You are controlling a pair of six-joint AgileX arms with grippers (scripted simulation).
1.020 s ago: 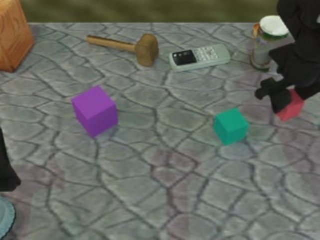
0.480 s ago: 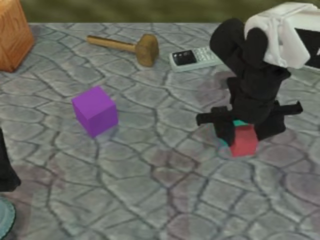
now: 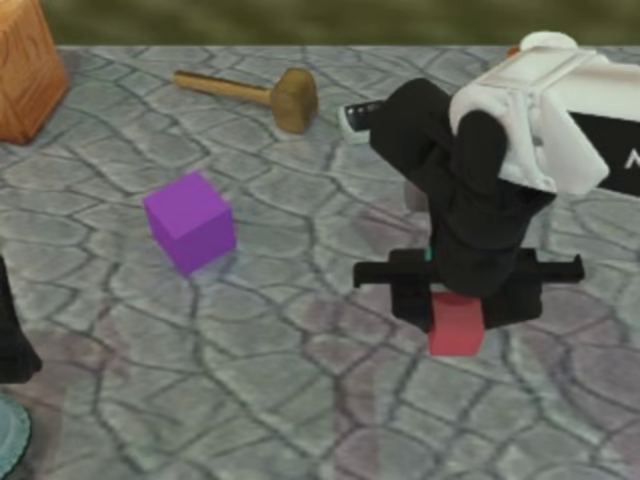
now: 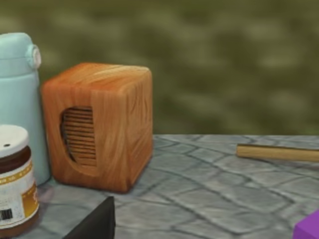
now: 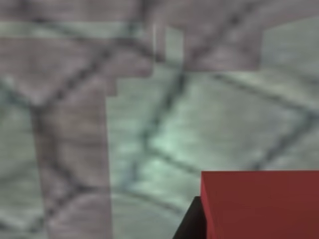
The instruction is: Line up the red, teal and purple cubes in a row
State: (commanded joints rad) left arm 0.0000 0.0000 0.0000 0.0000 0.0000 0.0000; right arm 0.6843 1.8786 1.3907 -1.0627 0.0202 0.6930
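- The table (image 3: 250,400) looks like grey stone, with dark cracks all over. Behind its far edge is a blurry green-brown wall.
- The right gripper (image 3: 456,305) is over the right half of the table. Its fingers are clamped on the red cube (image 3: 456,326).
- The teal cube is mostly hidden under the right arm. Only a thin teal bit (image 3: 429,254) shows.
- The purple cube (image 3: 189,221) sits alone on the left half, well apart from the red cube.
- A mallet (image 3: 262,94) and a remote (image 3: 358,117) lie near the far edge. A wooden block (image 3: 25,70) stands at the far left corner.
- The left gripper (image 3: 12,340) rests at the left edge. I cannot tell if its fingers are apart.
- In the left wrist view, 1 jar (image 4: 15,181) and a pale blue bottle (image 4: 20,94) stand beside the block.
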